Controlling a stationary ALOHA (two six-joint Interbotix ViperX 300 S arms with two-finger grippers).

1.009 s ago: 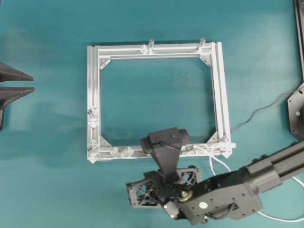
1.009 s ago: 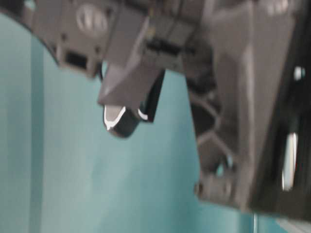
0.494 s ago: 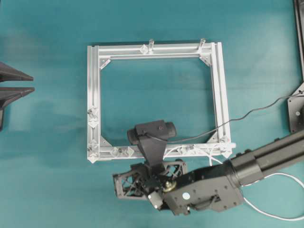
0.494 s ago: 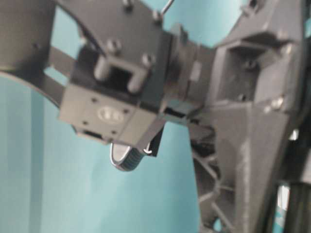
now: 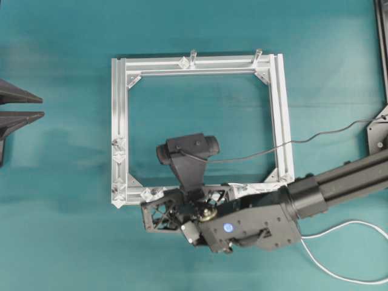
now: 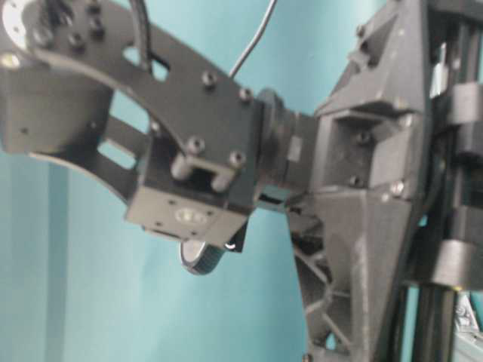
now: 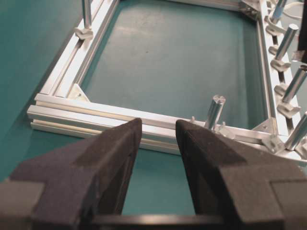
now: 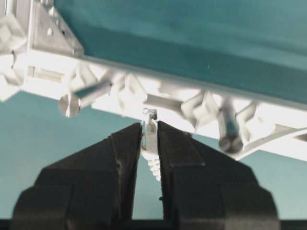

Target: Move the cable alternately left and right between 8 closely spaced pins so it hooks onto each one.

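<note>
A teal surface point(image 5: 200, 24) fills every view, bare but for a square aluminium frame point(image 5: 119, 121) lying flat at its centre; nothing of the room beyond it shows. The right gripper point(image 8: 149, 125), reaching in over the frame's near rail, has its jaws closed on the small whitish plug of the cable point(image 8: 150, 136), held just short of the rail, between blurred pins point(image 8: 132, 93) and upright posts. In the overhead view the right arm covers most of that rail, hiding the plug; only the cable's slack shows, looping white across the surface at lower right point(image 5: 339, 227). A pair of pins point(image 5: 118, 150) sits clear on the far rail. The left gripper point(image 7: 158, 139) hovers off the frame's left side, jaws apart and empty. The table-level view is blocked by dark arm hardware, close and soft-focused.
</note>
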